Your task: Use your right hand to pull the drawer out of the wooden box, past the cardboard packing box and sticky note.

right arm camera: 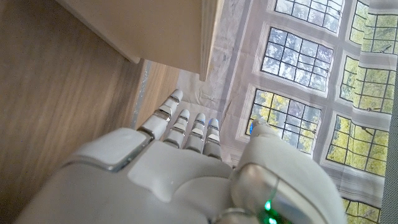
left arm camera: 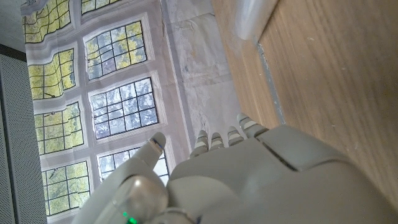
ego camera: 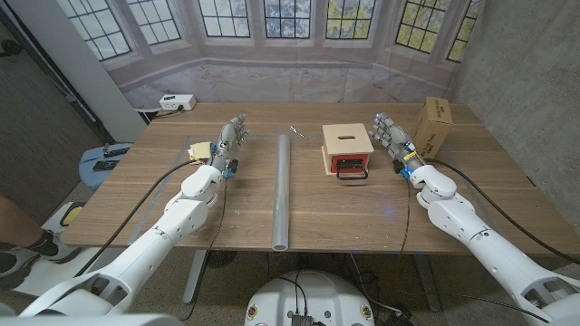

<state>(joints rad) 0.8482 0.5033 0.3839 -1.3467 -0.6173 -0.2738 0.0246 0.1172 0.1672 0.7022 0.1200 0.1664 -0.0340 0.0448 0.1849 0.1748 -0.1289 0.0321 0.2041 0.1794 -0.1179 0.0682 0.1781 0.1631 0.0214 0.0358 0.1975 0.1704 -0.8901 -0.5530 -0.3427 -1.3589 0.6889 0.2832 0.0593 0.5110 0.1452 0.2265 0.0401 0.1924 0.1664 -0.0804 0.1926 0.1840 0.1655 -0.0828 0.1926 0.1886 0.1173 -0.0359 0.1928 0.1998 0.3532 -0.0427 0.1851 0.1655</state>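
A small wooden box [ego camera: 345,139] stands on the table right of centre, its red drawer front with a black handle [ego camera: 352,168] facing me. My right hand [ego camera: 391,136] stands just right of the box, fingers extended and apart, holding nothing. The cardboard packing box [ego camera: 433,125] stands upright right of that hand. A yellow sticky note [ego camera: 194,149] is on the wrist of my left hand [ego camera: 231,142], which is open with nothing in it. In the right wrist view my right hand [right arm camera: 180,174] is beside the wooden box's side [right arm camera: 155,28].
A long grey tube [ego camera: 282,190] lies across the table's middle, running front to back, and its end appears in the left wrist view [left arm camera: 252,17]. A white power strip [ego camera: 177,103] sits at the far left corner. A person's leg [ego camera: 18,237] is at the left edge.
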